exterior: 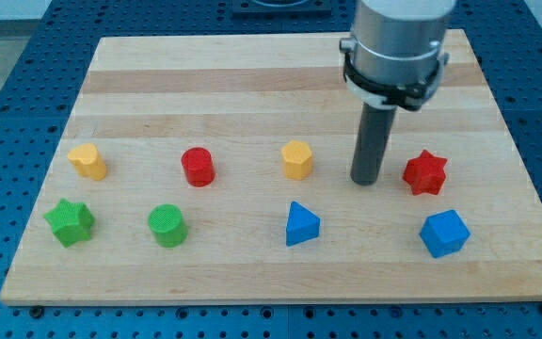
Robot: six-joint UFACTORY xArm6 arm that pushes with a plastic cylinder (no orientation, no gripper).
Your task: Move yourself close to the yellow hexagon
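Observation:
The yellow hexagon (296, 159) stands near the middle of the wooden board (252, 66). My tip (365, 181) rests on the board just to the hexagon's right, about a block's width away and not touching it. A red star (425, 172) sits close on the tip's other side, to the right. The rod rises from the tip into the grey arm body at the view's top.
A second yellow block (88, 161), its shape unclear, and a red cylinder (198, 167) lie left of the hexagon. Along the bottom row are a green star (70, 222), a green cylinder (168, 226), a blue triangle (301, 224) and a blue cube (443, 233).

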